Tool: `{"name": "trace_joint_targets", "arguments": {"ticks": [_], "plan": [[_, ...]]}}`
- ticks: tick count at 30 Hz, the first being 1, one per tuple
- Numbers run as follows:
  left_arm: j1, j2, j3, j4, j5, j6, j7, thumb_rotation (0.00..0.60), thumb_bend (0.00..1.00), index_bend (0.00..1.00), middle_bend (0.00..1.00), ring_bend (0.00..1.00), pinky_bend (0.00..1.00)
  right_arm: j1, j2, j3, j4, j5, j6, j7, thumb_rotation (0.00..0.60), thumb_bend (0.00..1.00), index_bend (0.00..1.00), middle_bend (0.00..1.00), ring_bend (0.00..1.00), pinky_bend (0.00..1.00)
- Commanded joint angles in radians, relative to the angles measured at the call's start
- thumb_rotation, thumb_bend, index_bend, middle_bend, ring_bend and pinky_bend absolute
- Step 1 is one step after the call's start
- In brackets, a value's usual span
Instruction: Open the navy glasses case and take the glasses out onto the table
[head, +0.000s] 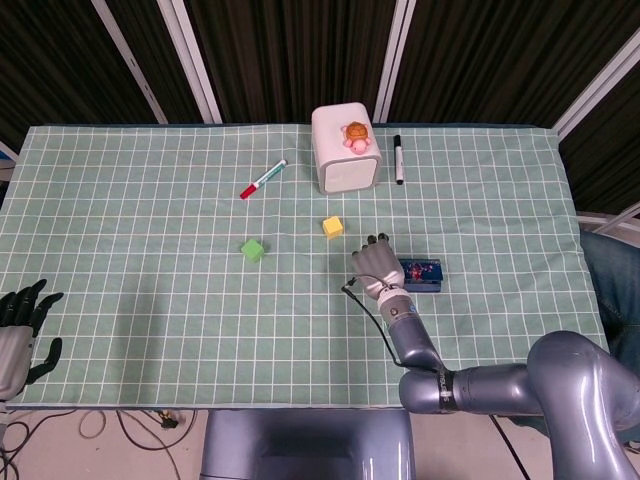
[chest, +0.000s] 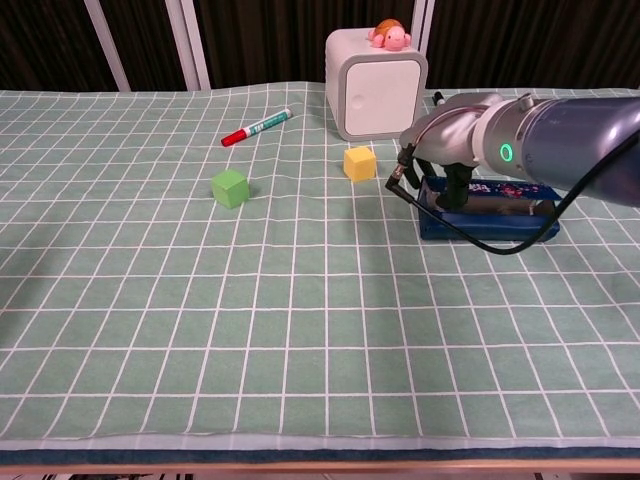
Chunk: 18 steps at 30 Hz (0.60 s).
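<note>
1. The navy glasses case (chest: 488, 210) lies on the desk (head: 150, 220) right of centre in the chest view, long side running left to right, with a patterned top.
2. In the chest view the lid is lifted clear of the lower shell along the front, showing a brownish inside; the glasses themselves cannot be made out.
3. The right robot hand (head: 377, 263) sits at the left end of the case, fingers pointing toward the top of the frame in the head view. In the chest view its dark fingers (chest: 455, 185) reach down onto the case's left end; whether they pinch the lid or only press on it cannot be told.
4. The left robot hand (head: 20, 325) rests at the lower left edge of the head view, off the cloth, fingers spread and holding nothing.
5. A yellow cube (chest: 359, 162) stands just left of the right robot hand; a green cube (chest: 230, 187) lies further left.
6. A white box (chest: 375, 82) with a small toy turtle (chest: 388, 36) on top stands at the upper centre.
7. A red marker (chest: 256, 127) lies to the box's left, and a black marker (head: 398, 159) to its right.
</note>
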<state>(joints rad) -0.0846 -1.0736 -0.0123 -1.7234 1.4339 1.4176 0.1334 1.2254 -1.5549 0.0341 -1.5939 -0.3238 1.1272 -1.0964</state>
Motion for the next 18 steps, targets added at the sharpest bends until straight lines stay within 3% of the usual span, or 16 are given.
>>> {"name": "trace_joint_targets", "arguments": {"ticks": [1, 18], "plan": [[0.000, 0.000, 0.000, -0.001, 0.000, -0.001, -0.001, 0.600, 0.46, 0.14, 0.00, 0.00, 0.03, -0.010, -0.006, -0.001, 0.008, -0.002, -0.004, 0.002, 0.600, 0.68, 0.36, 0.36, 0.20, 0.24], [0.000, 0.001, 0.000, 0.000, 0.001, 0.001, -0.003, 0.600, 0.46, 0.14, 0.00, 0.00, 0.03, -0.044, -0.062, 0.001, 0.106, -0.053, -0.002, -0.006, 0.600, 0.65, 0.36, 0.36, 0.20, 0.24]]}}
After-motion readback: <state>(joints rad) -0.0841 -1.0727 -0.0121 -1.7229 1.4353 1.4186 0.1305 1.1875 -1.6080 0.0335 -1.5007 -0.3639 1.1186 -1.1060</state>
